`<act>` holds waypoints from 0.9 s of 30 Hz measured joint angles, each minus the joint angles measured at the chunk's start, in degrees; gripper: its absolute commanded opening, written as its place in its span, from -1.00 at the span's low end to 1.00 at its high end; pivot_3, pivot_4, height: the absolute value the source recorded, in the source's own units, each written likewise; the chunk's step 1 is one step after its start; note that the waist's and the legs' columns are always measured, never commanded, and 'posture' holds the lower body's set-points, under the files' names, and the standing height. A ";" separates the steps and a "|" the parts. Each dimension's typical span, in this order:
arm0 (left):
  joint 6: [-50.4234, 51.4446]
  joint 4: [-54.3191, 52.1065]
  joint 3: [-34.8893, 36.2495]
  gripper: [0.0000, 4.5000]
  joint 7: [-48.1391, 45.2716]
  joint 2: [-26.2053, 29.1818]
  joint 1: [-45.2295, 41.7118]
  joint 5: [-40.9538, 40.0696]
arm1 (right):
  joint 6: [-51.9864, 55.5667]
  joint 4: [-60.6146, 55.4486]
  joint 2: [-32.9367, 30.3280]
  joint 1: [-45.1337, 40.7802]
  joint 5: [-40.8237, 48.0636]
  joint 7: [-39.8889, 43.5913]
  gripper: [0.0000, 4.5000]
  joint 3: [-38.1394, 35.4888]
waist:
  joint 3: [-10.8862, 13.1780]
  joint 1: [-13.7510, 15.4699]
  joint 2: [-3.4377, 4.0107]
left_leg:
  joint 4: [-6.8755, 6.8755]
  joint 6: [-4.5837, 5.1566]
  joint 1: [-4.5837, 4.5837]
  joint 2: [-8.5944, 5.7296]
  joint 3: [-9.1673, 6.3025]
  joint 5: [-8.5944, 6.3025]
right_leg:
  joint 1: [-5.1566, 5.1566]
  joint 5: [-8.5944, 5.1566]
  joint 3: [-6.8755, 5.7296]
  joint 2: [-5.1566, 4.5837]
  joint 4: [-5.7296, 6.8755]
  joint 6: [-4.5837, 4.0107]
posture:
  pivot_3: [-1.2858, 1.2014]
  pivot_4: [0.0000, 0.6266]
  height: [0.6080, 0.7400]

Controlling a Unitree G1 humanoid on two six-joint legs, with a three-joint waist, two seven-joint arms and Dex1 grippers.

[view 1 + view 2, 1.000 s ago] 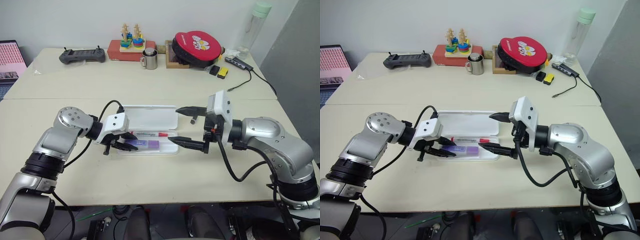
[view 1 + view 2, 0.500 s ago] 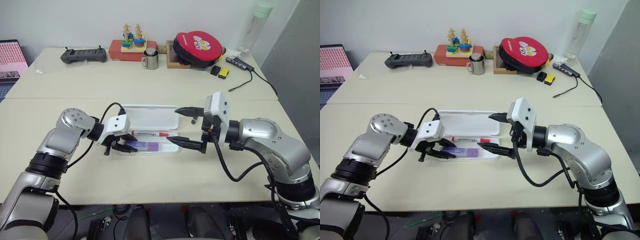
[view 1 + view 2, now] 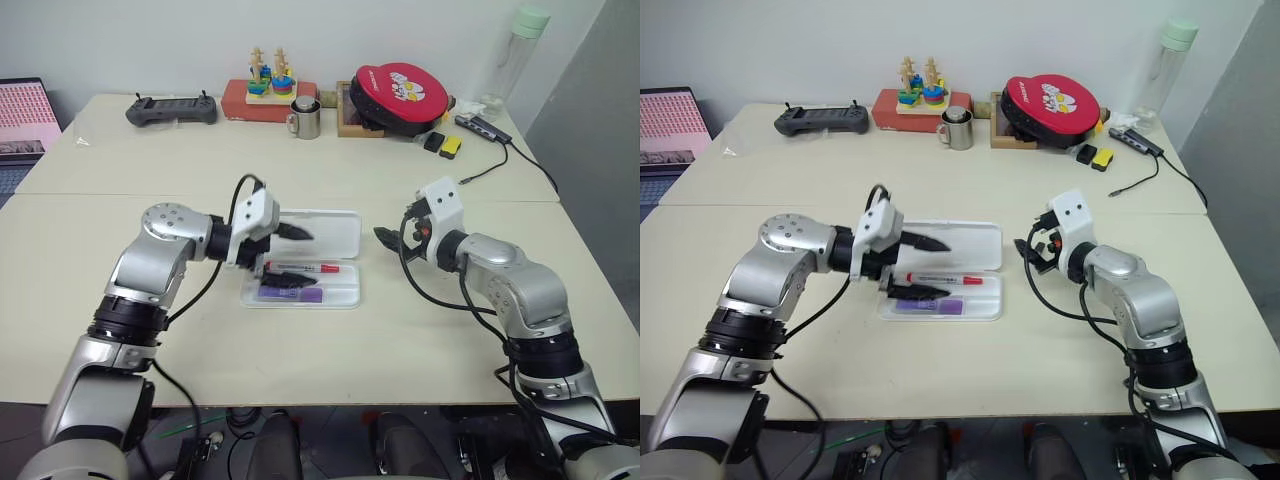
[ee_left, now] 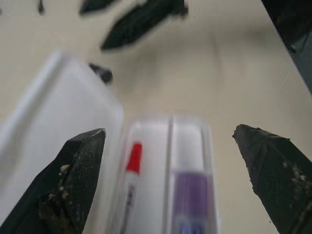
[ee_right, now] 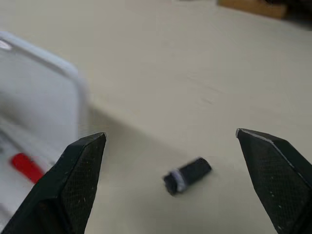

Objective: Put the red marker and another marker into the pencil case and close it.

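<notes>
The pencil case [image 3: 345, 290] lies open on the table, its lid [image 3: 330, 230] folded flat behind the tray. Inside the tray lie the red marker [image 3: 300, 268] and, nearer me, the purple marker [image 3: 292, 295]. My left gripper [image 3: 293, 257] hovers open over the case's left half, one finger above the lid, the other above the purple marker, holding nothing. The left wrist view looks down on the red marker [image 4: 131, 163] and purple marker [image 4: 190, 197]. My right gripper [image 3: 390, 242] stands open just right of the case, over a small dark cap [image 5: 187, 174].
Along the table's far edge stand a black controller [image 3: 170, 108], a stacking toy [image 3: 265, 85], a metal mug [image 3: 305, 118], a red round pouch [image 3: 398, 92], a bottle [image 3: 510, 55] and a cabled hub [image 3: 480, 127]. A laptop [image 3: 25, 120] sits far left.
My left gripper has opened off the purple marker, risen and moved right over the case. My right gripper has drawn away from the case's right end and turned. The camera shifted slightly.
</notes>
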 measured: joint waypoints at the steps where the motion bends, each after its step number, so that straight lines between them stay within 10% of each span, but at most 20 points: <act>1: 1.26 -0.36 0.62 0.97 2.99 -2.54 -1.16 -0.34 | -0.27 1.89 1.96 0.00 -1.10 -2.22 1.00 -0.71 | 0.00 0.07 0.00 | 0.00 0.00 0.00 0.00 0.00 0.00 | 0.01 0.00 0.00 0.00 0.01 0.00 | 0.03 -0.52 1.00; 12: 1.35 -0.45 -0.92 0.97 12.96 -7.89 -1.84 1.86 | -2.73 12.38 9.07 -1.39 -7.86 -8.36 1.00 1.86 | 0.00 -0.90 0.01 | -0.04 0.00 0.06 -0.02 0.00 0.00 | 0.01 0.01 0.03 0.00 0.08 0.00 | 0.03 -0.52 1.00; 27: -5.99 6.19 -1.73 1.00 11.64 -8.72 -5.53 4.09 | -5.56 16.16 11.59 -2.71 -10.22 -9.02 -0.41 0.56 | 0.00 -0.95 0.01 | -0.02 0.00 0.14 -0.03 0.00 0.00 | 0.02 0.01 0.04 0.01 0.23 0.00 | 0.03 -0.52 1.00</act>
